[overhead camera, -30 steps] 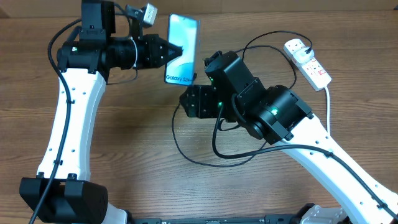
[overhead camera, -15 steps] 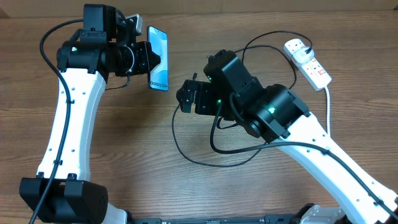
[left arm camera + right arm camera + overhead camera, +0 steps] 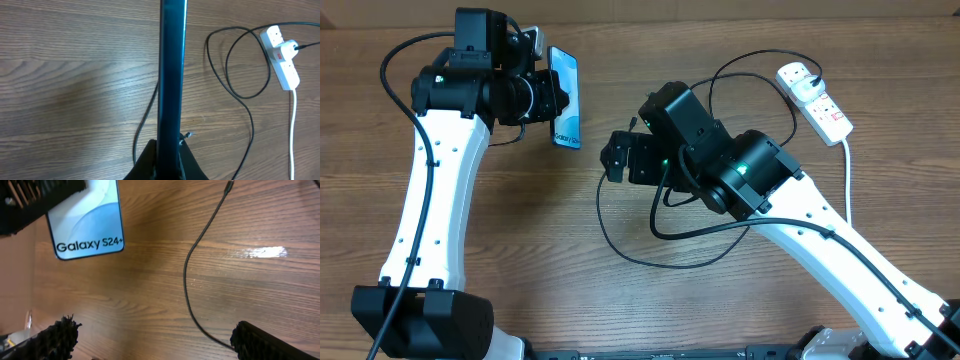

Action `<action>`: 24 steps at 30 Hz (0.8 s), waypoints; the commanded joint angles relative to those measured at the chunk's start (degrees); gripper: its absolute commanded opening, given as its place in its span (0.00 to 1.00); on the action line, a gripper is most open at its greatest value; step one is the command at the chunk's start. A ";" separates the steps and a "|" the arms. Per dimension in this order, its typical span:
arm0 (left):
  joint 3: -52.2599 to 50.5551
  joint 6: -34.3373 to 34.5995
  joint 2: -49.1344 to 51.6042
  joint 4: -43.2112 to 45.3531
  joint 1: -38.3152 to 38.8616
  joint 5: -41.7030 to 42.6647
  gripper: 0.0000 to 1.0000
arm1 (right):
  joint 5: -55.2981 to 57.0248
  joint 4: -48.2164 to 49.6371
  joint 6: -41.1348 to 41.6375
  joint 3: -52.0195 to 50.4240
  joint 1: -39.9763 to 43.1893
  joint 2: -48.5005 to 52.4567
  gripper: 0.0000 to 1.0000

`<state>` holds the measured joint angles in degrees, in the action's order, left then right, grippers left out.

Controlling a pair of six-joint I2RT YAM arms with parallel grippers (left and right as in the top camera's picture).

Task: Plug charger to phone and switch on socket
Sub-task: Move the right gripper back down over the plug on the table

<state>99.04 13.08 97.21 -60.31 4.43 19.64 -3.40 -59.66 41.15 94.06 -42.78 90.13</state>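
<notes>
— How does the left arm stand?
— It rises from its base at the near left edge. Its white link runs up the table, and its dark wrist bends to the right. The left gripper is clamped on the phone, which it holds on edge.
— And the right arm?
— It comes in from the near right corner, slanting up and left, with its black wrist turned leftward. The right gripper has its jaws spread wide with nothing between them; its fingertips sit at the lower corners of the right wrist view
</notes>
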 commanded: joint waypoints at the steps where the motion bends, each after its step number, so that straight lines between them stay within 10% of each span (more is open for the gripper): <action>1: 0.74 -1.31 -0.13 0.31 0.00 -0.79 0.04 | -1.20 0.33 -1.09 1.33 0.28 -0.24 1.00; 24: 0.74 -1.31 -0.11 0.59 0.00 -0.72 0.04 | -8.26 -12.98 -9.49 36.50 14.03 30.53 0.96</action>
<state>99.04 13.08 97.21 -60.23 4.43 18.59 -10.81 -75.13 32.51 128.33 -29.28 118.43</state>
